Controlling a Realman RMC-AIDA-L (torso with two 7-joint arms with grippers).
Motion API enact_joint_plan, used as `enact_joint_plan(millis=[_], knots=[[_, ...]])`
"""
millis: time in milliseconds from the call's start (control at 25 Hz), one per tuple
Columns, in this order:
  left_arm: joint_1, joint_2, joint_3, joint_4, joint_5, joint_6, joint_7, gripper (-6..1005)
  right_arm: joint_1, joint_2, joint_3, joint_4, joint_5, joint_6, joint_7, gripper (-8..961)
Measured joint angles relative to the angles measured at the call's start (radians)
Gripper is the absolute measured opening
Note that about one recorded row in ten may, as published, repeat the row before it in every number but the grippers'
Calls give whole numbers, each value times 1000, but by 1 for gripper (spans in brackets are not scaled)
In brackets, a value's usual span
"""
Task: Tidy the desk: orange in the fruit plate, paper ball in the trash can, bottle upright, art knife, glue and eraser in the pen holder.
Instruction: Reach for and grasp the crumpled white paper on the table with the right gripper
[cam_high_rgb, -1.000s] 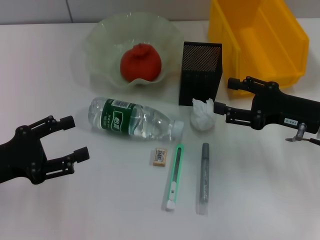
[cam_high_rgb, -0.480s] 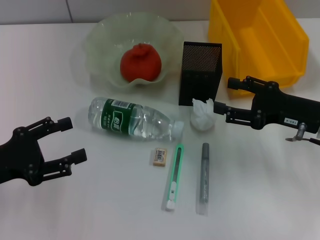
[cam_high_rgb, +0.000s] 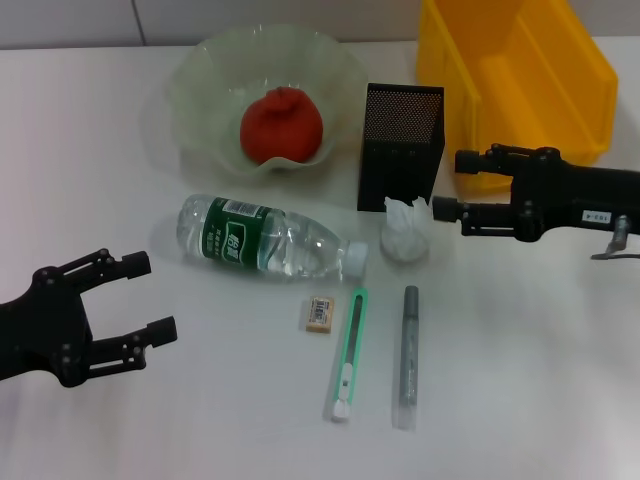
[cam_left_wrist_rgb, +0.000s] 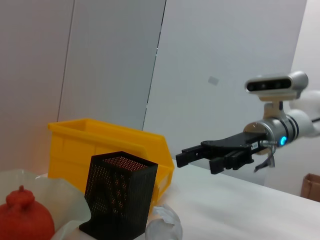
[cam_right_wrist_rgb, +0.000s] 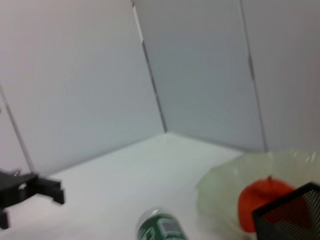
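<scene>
In the head view the orange (cam_high_rgb: 281, 125) sits inside the fruit plate (cam_high_rgb: 200, 75) at the upper middle of the frame, and the trash can (cam_high_rgb: 520, 75) fills the upper right corner. The pen holder (cam_high_rgb: 400, 147) stands upright between them, just left of the trash can. The paper ball (cam_high_rgb: 406, 233) rests on the white desk (cam_high_rgb: 540, 380) just below the pen holder, at its right corner. The bottle (cam_high_rgb: 265, 236) lies on its side at centre, cap pointing right. Below it the eraser (cam_high_rgb: 319, 312) lies flat, with the art knife (cam_high_rgb: 347, 353) and the grey glue stick (cam_high_rgb: 406, 355) side by side to its right.

The right gripper (cam_high_rgb: 448, 186) reaches in from the right edge, fingers spread apart, its tips just right of the paper ball and gripping nothing. The left gripper (cam_high_rgb: 150, 298) hovers at the lower left, fingers wide apart and empty, well apart from the bottle.

The left wrist view shows from the side what the head view cannot: the right gripper (cam_left_wrist_rgb: 192, 155) hangs above the desk surface, higher than the paper ball (cam_left_wrist_rgb: 162, 223) and beyond the pen holder (cam_left_wrist_rgb: 118, 198). The right wrist view catches the bottle's base (cam_right_wrist_rgb: 161, 227) and the left gripper (cam_right_wrist_rgb: 50, 192) at its left edge.
</scene>
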Motion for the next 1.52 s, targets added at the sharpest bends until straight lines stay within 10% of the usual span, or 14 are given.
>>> enact_joint_plan(millis=[240,560,1040,1520], knots=[[0,-2,1,1,0,1,6,857,70,-14,-45,-256,-207,-138,304,766],[2,-3,0,1,0,15,6,856,233,-39,-60,-290,-425,-216,465,765],[0,-7,0,1,0,18,4,856,327,2,-337,-340,-568,-70,619,763],[-4,-6,-2,1,-2,19,-3,857,318,9,-392,-348,-573,-9,634,762]])
